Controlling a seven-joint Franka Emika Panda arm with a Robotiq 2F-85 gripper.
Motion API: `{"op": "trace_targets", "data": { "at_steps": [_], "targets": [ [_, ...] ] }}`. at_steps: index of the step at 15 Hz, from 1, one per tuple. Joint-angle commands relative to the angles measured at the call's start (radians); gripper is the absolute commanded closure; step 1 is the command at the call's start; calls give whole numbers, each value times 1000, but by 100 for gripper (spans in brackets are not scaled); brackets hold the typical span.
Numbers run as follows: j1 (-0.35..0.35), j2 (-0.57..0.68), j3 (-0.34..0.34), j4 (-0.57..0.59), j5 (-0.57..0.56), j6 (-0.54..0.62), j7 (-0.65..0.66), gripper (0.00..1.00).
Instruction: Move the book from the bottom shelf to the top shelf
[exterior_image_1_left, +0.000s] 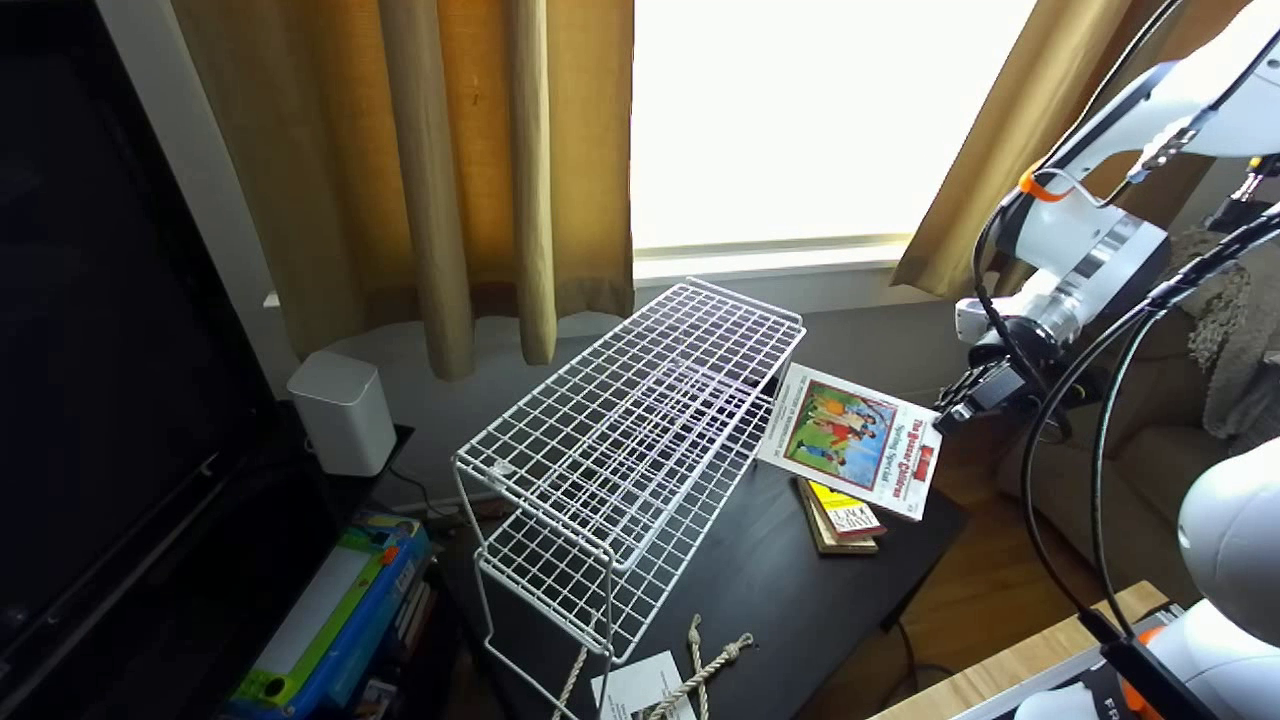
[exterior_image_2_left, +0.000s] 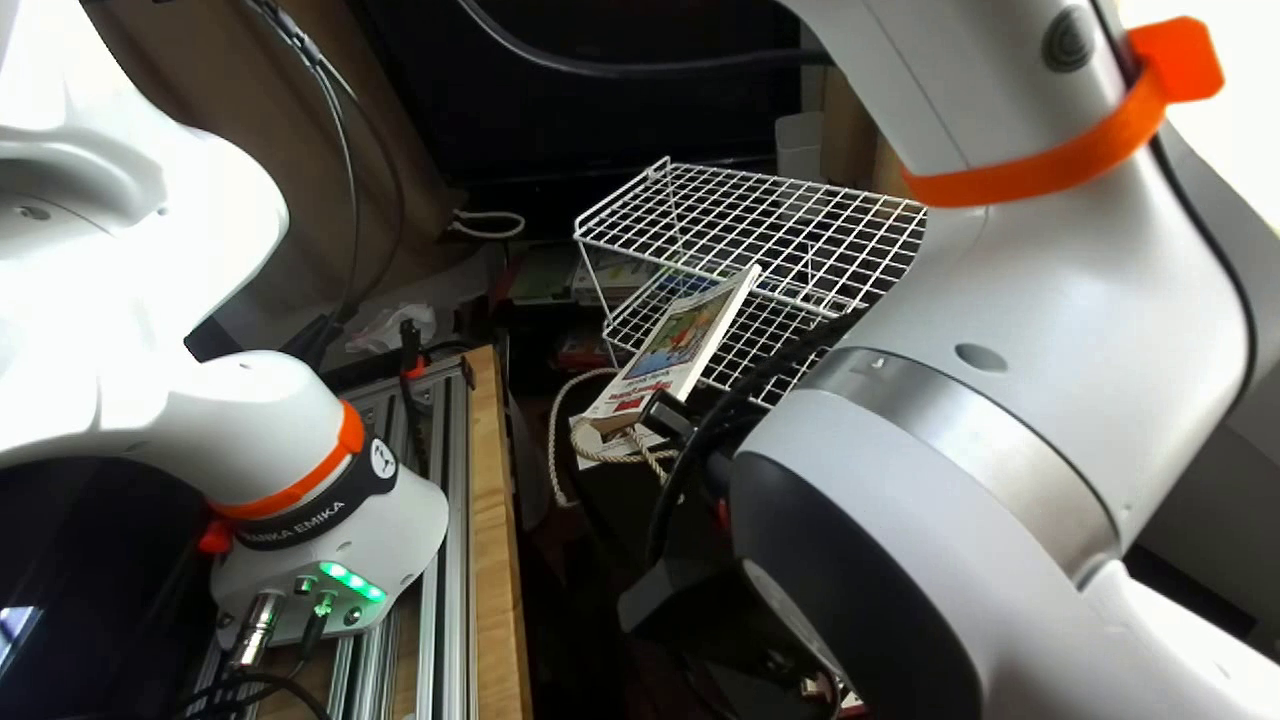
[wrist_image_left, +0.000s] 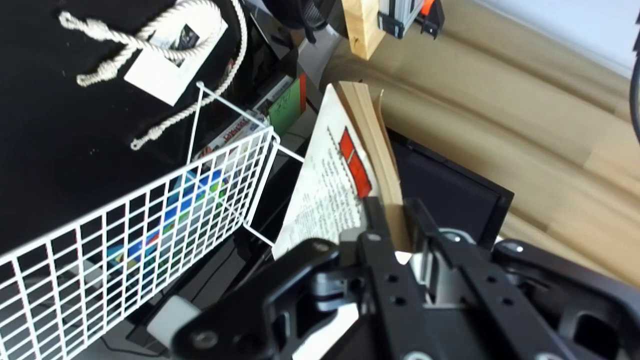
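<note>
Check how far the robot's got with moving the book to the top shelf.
Done so far, it seems: the book is off the bottom shelf. In hand: the gripper pinches it at one edge, tilted in the air. Left: bringing it over the top shelf, laying it down and letting go, since it isn't resting there yet.

In the wrist view, the small print on the book (wrist_image_left: 320, 192) is too blurred to read, the gripper (wrist_image_left: 393, 212) hides part of it, and the left edge cuts off the white wire rack (wrist_image_left: 137, 240). In an exterior view, the robot arm (exterior_image_2_left: 1050, 340) hides one end of the top shelf (exterior_image_2_left: 760, 225). In an exterior view, the book covers part of the stacked paperbacks (exterior_image_1_left: 845, 513), and the bottom edge crops the rope (exterior_image_1_left: 715, 661) and the white sheet (exterior_image_1_left: 632, 686).
</note>
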Motion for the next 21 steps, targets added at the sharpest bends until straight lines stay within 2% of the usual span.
{"op": "trace_targets", "data": {
  "at_steps": [1,7,9,12,16,17,19,21],
  "targets": [
    [-12,8,-15,35,114,-94,-16,96],
    [11,51,-23,110,361,-155,84,96],
    [32,77,-21,136,433,-129,130,96],
    [65,99,-21,161,494,-83,195,96],
    [103,106,-27,168,518,4,261,95],
    [119,100,-34,158,512,59,287,60],
    [151,86,-42,130,481,186,332,64],
    [174,72,-45,97,453,312,346,52]
  ]
}}
